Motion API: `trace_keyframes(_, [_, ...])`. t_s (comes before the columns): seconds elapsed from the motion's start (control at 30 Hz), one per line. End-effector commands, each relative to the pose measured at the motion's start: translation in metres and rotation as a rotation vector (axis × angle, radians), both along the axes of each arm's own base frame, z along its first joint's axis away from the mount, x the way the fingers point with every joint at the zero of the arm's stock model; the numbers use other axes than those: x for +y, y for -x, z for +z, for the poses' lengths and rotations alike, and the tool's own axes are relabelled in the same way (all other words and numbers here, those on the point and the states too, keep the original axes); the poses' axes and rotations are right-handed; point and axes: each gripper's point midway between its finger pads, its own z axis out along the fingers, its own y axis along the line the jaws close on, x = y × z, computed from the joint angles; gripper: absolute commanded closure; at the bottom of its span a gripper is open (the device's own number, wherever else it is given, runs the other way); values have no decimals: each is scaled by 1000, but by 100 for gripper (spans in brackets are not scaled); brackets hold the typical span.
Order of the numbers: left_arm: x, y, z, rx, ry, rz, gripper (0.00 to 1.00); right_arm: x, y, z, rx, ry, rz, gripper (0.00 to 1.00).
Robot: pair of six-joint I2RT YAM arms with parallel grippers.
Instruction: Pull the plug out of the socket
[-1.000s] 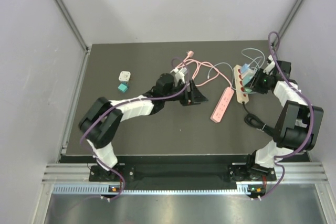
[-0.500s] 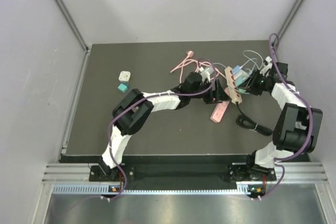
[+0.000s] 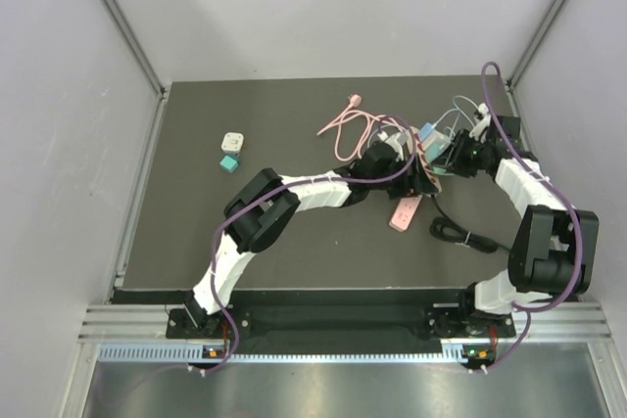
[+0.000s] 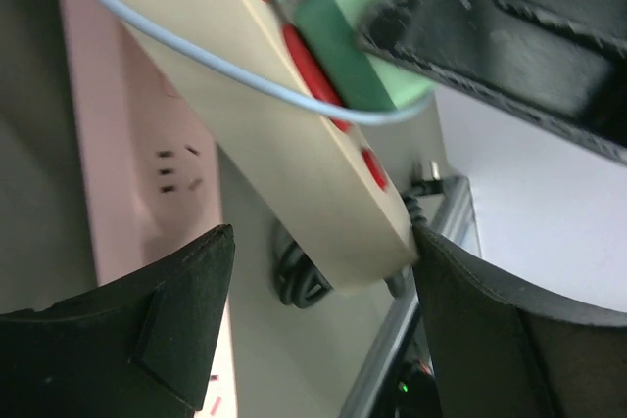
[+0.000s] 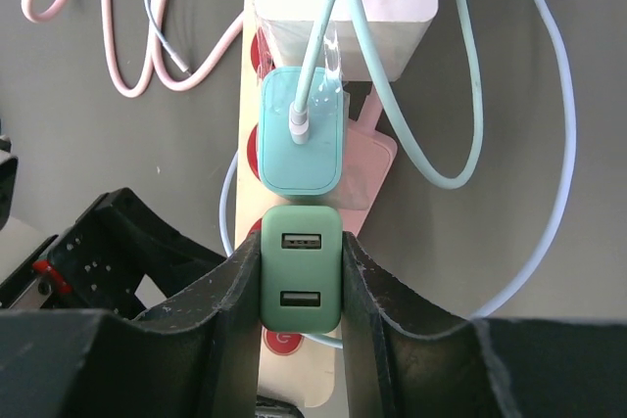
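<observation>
Green plug [image 5: 301,266] pinched between right jaws, seemingly seated in strip [image 4: 284,183]

Bright even light, faint shadows, left-wrist view blurred

The dark grey table [image 3: 196,242] in front of me carries a small white adapter [image 3: 232,141] at about ten o'clock from its middle, with a teal adapter [image 3: 228,162] just beside it. A pink cable [image 3: 338,116] loops at twelve o'clock. A pink power strip [image 3: 405,210] lies at four o'clock, with a coiled black cord [image 3: 458,233] farther out the same way.
</observation>
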Motion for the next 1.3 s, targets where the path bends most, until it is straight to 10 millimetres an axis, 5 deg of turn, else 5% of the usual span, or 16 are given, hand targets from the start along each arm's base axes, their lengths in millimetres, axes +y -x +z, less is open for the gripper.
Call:
trace_keyframes(0.0, [-1, -22, 7, -71, -17, 81, 24, 16, -16, 53, -194, -28, 51, 100])
trace_keyframes(0.33, [-7, -32, 8, -84, 10, 113, 36, 20, -8, 52, -214, -11, 79, 100])
trace_keyframes(0.57, [-3, -29, 0, -85, 7, 107, 68, 24, -2, 57, -255, 11, 114, 100])
trace_keyframes(0.7, [3, -30, -3, -108, -11, 115, 100, 26, 6, 67, -333, 66, 188, 100])
trace_keyframes(0.93, [12, -30, -2, -130, -18, 127, 100, 36, 18, 66, -368, 54, 267, 100])
trace_keyframes(1.27, [14, -28, 29, -179, 105, 121, 100, 45, 18, 59, -307, -54, 279, 100])
